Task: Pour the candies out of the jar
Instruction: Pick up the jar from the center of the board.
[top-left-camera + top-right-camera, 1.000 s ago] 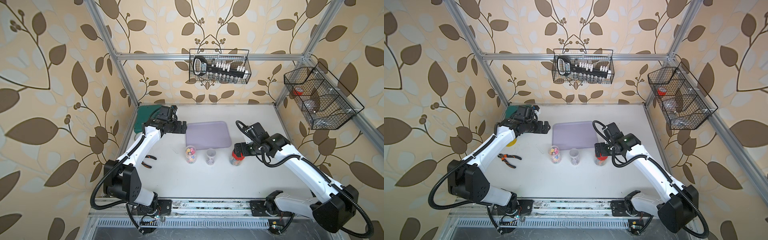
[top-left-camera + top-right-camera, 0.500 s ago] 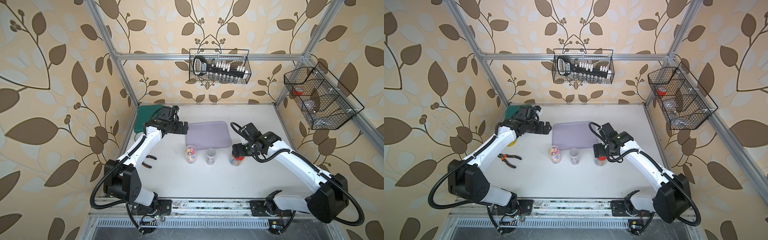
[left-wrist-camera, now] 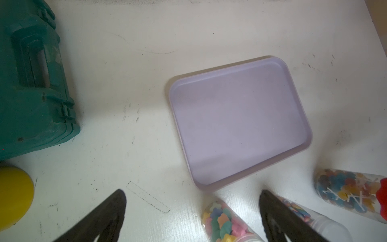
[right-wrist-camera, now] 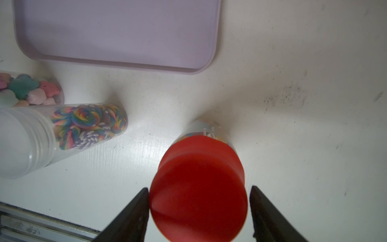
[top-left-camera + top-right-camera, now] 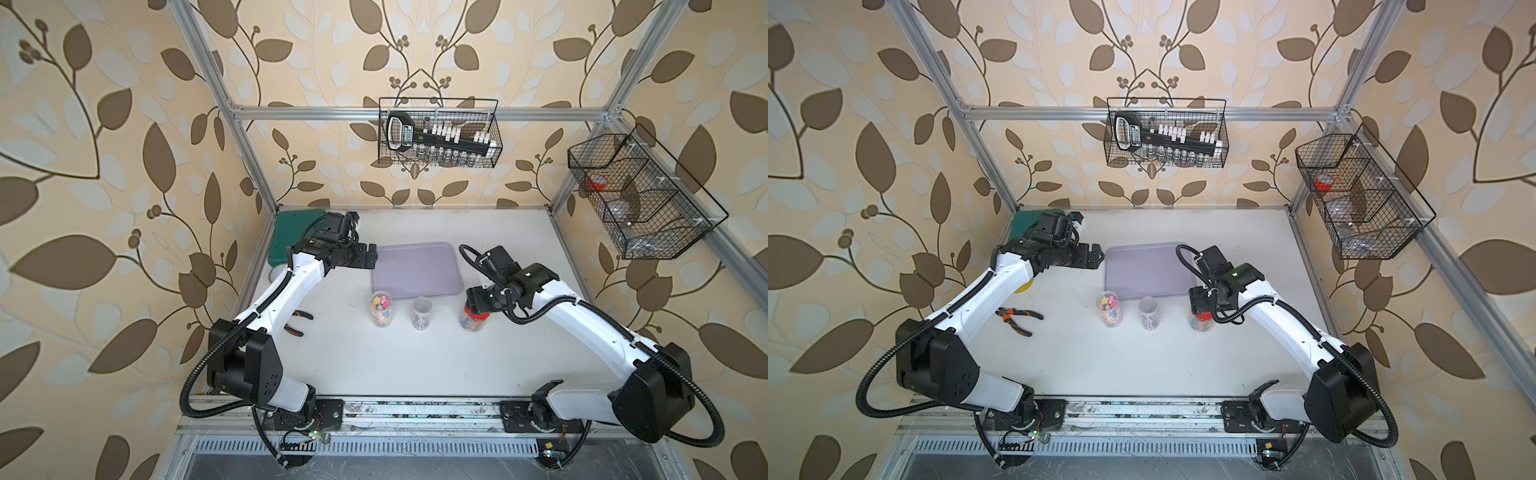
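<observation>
Tabletop point(image 5: 415, 361): white, scuffed.
- Nearest, by the left arm: orange-handled pliers point(image 5: 1017, 321).
- Row of three upright clear jars:
  - The star-sweet jar point(image 5: 381, 309) has an open top.
  - The swirl-sweet jar point(image 5: 422, 313) has an open top.
  - The red-lidded jar point(image 5: 473, 323) is at the right end and holds the candies point(image 3: 343, 192), lollipops on white sticks.
- The right pincer point(image 4: 199, 189) straddles the red lid point(image 4: 196, 163) from above. One finger point(image 4: 134, 209) touches it, the other stands a sliver off; not clamped.
- Just beyond the row: lilac tray point(image 5: 415, 270), lying flat.
- The left pincer point(image 3: 191, 191) is spread wide and holds nothing, just beside the tray's left edge.
- Far-left corner: green case point(image 5: 291, 232).
- Back wall: wire basket point(image 5: 438, 133).
</observation>
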`<act>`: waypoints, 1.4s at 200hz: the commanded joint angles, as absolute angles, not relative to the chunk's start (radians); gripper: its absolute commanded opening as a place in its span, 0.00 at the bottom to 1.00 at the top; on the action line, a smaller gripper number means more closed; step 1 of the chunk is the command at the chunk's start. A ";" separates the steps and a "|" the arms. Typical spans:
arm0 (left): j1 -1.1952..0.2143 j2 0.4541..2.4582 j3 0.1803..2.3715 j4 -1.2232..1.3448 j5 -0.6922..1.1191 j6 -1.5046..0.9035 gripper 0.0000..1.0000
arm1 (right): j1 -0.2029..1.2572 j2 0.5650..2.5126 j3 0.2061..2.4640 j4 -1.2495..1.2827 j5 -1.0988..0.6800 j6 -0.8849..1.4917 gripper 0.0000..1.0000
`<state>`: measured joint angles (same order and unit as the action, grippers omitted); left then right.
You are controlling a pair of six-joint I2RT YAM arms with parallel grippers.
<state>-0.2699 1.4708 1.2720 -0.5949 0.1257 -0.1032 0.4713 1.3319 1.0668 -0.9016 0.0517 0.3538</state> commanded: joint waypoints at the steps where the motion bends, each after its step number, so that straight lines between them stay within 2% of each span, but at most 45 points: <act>1: -0.281 1.474 1.271 -0.593 0.129 -0.086 0.99 | 0.476 1.348 1.045 -0.900 0.052 0.343 0.71; 25: -0.281 1.474 1.271 -0.593 0.129 -0.084 0.99 | 0.476 1.353 1.043 -0.897 0.046 0.343 0.68; 60: -0.282 1.474 1.272 -0.595 0.132 -0.084 0.99 | 0.477 1.335 1.061 -0.896 0.034 0.338 0.53; 129: -0.282 1.473 1.272 -0.588 0.199 -0.073 0.99 | 0.455 1.359 1.225 -0.960 -0.002 0.292 0.44; 172: -0.282 1.460 1.253 -0.558 0.375 -0.011 0.99 | 0.345 1.435 1.387 -1.004 -0.134 0.205 0.41; 228: -0.282 1.385 1.141 -0.413 0.669 0.094 0.99 | 0.276 1.548 1.620 -1.035 -0.300 0.140 0.37; 280: -0.282 1.325 1.062 -0.295 0.764 0.139 0.99 | 0.264 1.605 1.716 -0.974 -0.511 0.144 0.36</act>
